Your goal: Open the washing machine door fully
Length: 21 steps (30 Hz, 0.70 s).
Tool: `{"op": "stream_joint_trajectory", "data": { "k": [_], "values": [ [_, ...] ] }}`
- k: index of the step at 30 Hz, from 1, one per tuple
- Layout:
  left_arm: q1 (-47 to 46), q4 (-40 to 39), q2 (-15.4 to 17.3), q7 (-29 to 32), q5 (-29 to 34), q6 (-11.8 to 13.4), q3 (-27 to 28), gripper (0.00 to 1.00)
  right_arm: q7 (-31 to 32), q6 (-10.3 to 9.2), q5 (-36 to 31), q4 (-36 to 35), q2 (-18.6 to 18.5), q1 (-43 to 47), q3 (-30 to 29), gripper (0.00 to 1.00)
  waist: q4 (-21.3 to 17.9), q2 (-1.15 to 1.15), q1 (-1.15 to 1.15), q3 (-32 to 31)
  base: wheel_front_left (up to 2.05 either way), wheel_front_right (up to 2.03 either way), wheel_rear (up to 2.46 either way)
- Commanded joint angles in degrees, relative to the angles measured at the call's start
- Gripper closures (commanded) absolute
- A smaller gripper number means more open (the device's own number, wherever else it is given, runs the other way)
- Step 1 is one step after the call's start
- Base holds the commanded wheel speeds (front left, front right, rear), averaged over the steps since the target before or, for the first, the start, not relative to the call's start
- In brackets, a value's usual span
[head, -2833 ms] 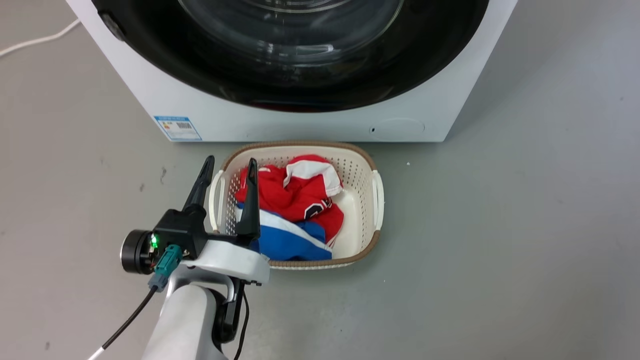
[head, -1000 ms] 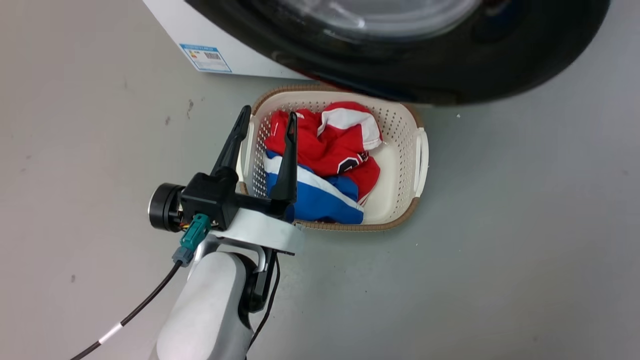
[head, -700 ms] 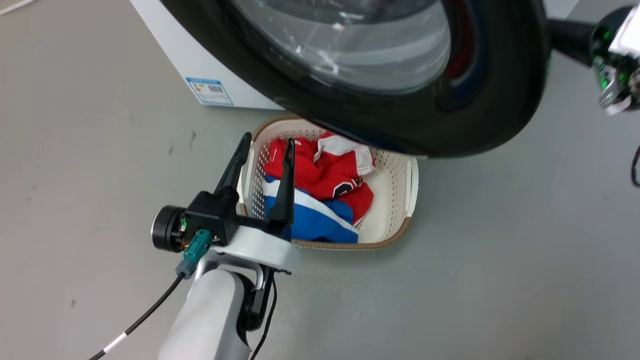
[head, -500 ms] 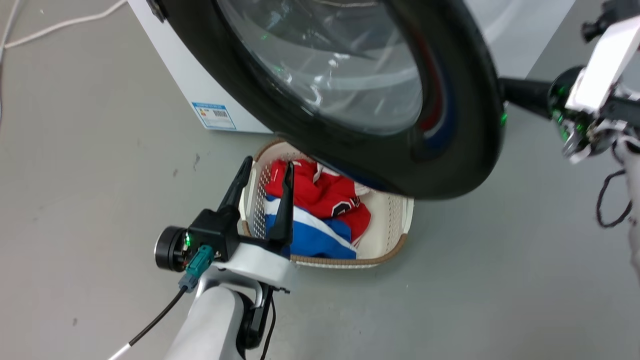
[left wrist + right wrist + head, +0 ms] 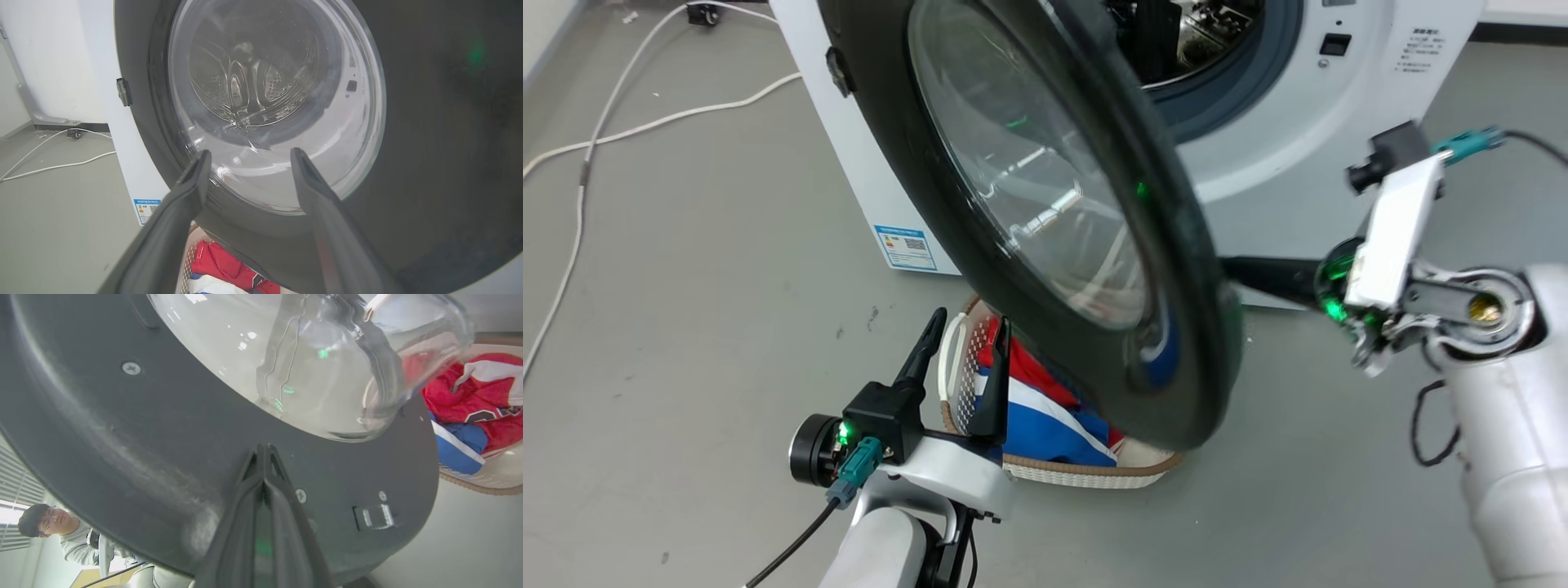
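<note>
Head view: the washing machine door stands roughly half open off the washing machine; the rest of the swing is yet to do. Left wrist view: the left hand gapes, empty. Right wrist view: the right hand, fingers together, tips against the door's inner face.

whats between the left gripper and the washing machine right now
The swung-out door, seen in the left wrist view: its glass faces the left gripper, with the washing machine behind. A laundry basket lies below it.

Bright even light, soft shadows, glints on the washing machine door, wrist views fisheye-curved
</note>
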Motion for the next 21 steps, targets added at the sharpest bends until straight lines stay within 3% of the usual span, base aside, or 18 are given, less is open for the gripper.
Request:
{"op": "stream_joint_trajectory", "data": {
  "k": [1, 13, 17, 21],
  "values": [
    [0.8, 0.2, 0.0, -0.1, -0.3, -0.1, -0.1, 0.0, 0.6, 0.02, 0.4, -1.1, 1.9, 1.8, 0.7, 1.0, 0.5, 0.0, 0.0, -0.6, 0.0, 0.0, 0.0],
    [1.2, 0.4, 0.0, -0.1, -0.6, -0.1, -0.8, 0.0, 2.0, 0.02, -0.6, -5.2, 6.5, 5.3, 2.9, 1.0, 1.6, 0.0, 0.0, -1.0, 0.0, 0.0, 0.0],
    [1.3, 0.4, 0.0, -0.1, -0.4, -0.1, -0.5, 0.0, 0.7, 0.02, -1.5, -7.0, 6.7, 6.1, 2.3, 1.0, 1.6, 0.0, 0.0, -1.0, 0.0, 0.0, 0.0],
    [1.3, 0.3, 0.0, -0.1, -0.1, -0.2, 0.0, 0.0, -4.0, 0.02, -4.1, -10.9, 4.4, 8.3, 1.0, 1.0, 1.2, 0.0, 0.0, -0.9, 0.0, 0.0, 0.0]
  ]
}}
